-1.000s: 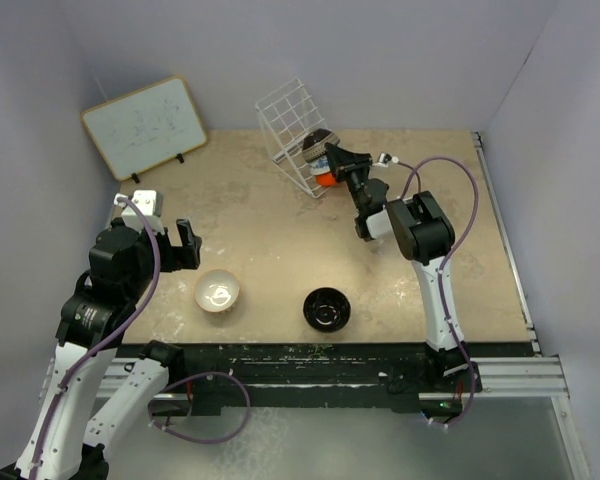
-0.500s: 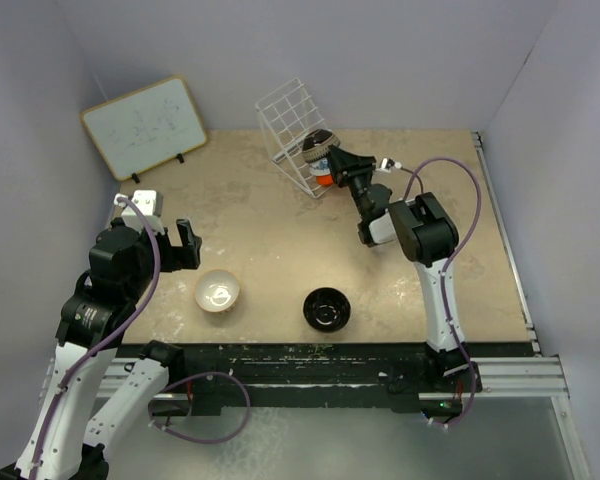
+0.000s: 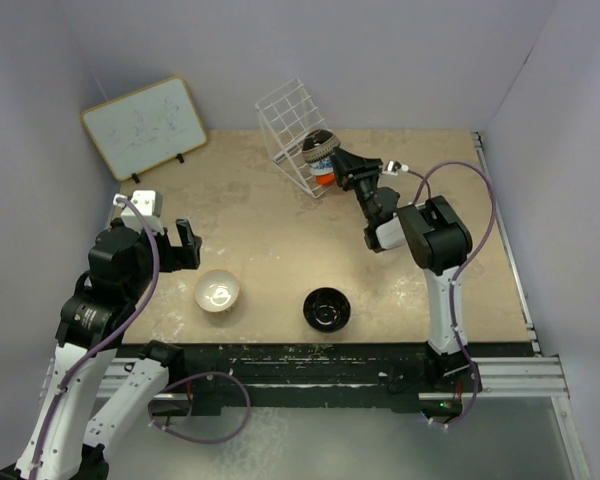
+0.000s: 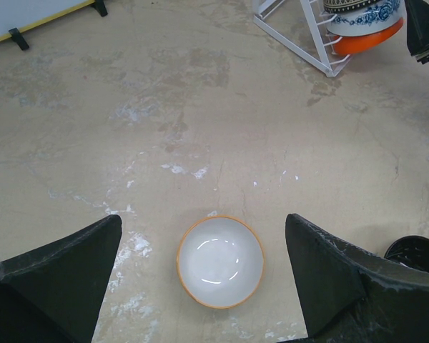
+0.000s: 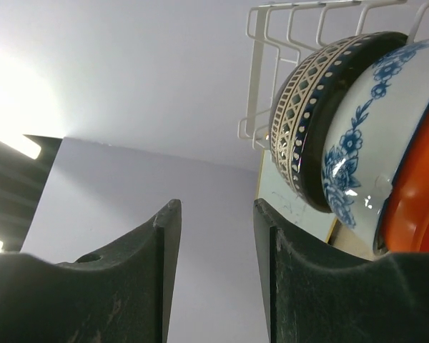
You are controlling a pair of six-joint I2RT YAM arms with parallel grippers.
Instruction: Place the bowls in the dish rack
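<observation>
From above, we see the left gripper (image 3: pixel 187 243) spread open and empty over the table (image 3: pixel 260 230). The pale-inside bowl (image 3: pixel 218 291) lies just beside it, and the black bowl (image 3: pixel 326 308) is farther off toward the right arm. The right gripper (image 3: pixel 332 160) reaches to the dish rack (image 3: pixel 292 120), its tip close against the bowls stacked there. In the left wrist view, the pale-inside bowl sits upright below the gap between the wide-apart left fingers (image 4: pixel 64 271), touching neither. In the right wrist view, the right fingers (image 5: pixel 164 271) stand slightly parted with nothing between them. Just to their right, the lattice-patterned bowl (image 5: pixel 304 121), blue-and-white bowl (image 5: pixel 372 136) and orange-red bowl (image 5: pixel 418 193) stand nested on edge in the rack.
</observation>
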